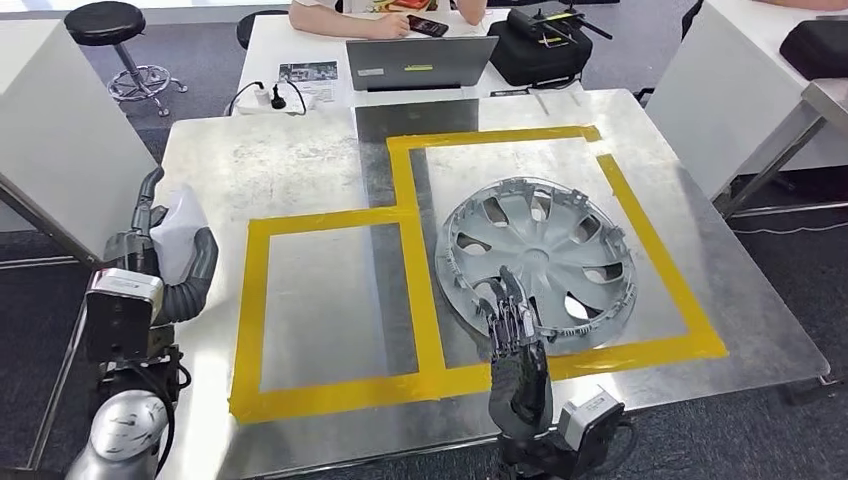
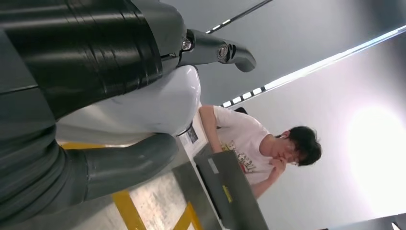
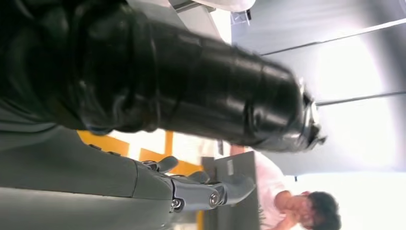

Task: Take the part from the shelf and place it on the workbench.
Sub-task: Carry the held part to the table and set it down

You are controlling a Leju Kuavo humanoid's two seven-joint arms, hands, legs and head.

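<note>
Left robot hand (image 1: pixel 182 240) sits at the left edge of the counter (image 1: pixel 300 165), wrapped around a white rounded object (image 1: pixel 180 228); left wrist view shows the thumb (image 2: pixel 129 165) under the white object (image 2: pixel 158 103) and a dark finger (image 2: pixel 220 50) over it. Can't tell what the object is.

Counter is bare scuffed metal with yellow tape (image 1: pixel 415 255) marking two joined rectangles: a smaller one near-left, a larger one far-right.

The part, a silver wheel cover (image 1: pixel 540 255), lies flat inside the larger taped rectangle, near its front-left corner, apart from the tape.

Right robot hand (image 1: pixel 518 345) comes up from the counter's near edge, fingers (image 1: pixel 510 300) straight and close together, tips over the near rim of the wheel cover, holding nothing. Can't tell if the tips touch it. Right wrist view is blurred; grey fingers extended, dark thumb apart above them.

Behind the counter: white table with a grey laptop (image 1: pixel 420 62), power strip (image 1: pixel 265 97), black case (image 1: pixel 540 45). A person (image 2: pixel 258 148) in a white T-shirt sits at the laptop. Black stool (image 1: pixel 110 30) far left.
</note>
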